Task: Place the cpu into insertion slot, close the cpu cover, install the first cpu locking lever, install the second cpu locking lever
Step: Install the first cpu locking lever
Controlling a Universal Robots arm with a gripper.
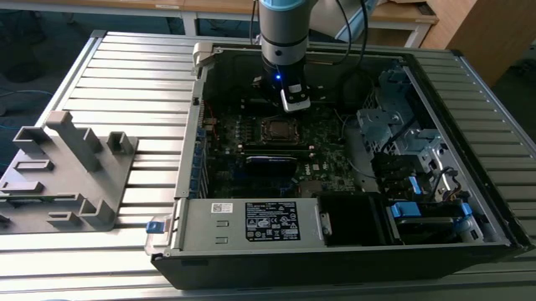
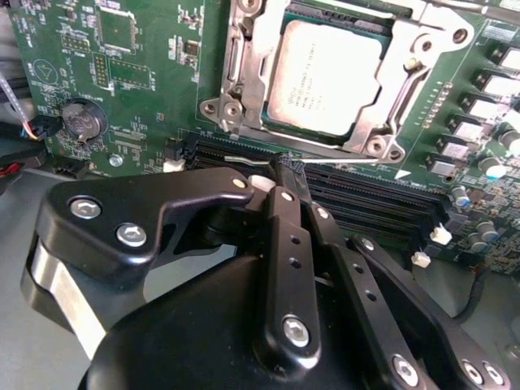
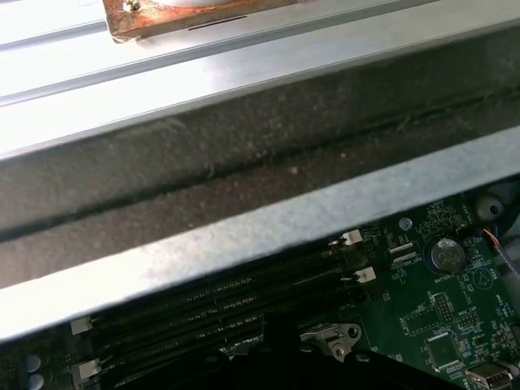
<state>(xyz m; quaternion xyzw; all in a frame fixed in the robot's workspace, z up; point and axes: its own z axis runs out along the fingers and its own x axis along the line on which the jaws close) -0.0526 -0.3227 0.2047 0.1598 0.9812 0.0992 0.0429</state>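
The cpu [image 2: 325, 77], a silver-grey square chip, lies flat in the insertion slot [image 1: 261, 128] on the green motherboard. The shiny cpu cover [image 2: 406, 77] is folded down over it, and the chip's top shows through the window. In the second wrist view my gripper [image 2: 286, 169] sits just beside the socket's edge, over the long black memory slots. Its black fingers [image 2: 284, 219] are pressed together on a thin silver locking lever [image 2: 244, 160] that runs along that edge. In the exterior view the gripper [image 1: 289, 103] hangs just behind the socket, inside the open computer case.
Long black memory slots [image 2: 366, 191] lie under the fingers and a coin battery [image 2: 85, 120] sits nearby. Case walls [image 1: 197, 125] ring the board, with a power supply [image 1: 251, 222] in front and a drive cage [image 1: 393, 125] at the exterior view's right. A grey fixture [image 1: 67, 175] stands outside.
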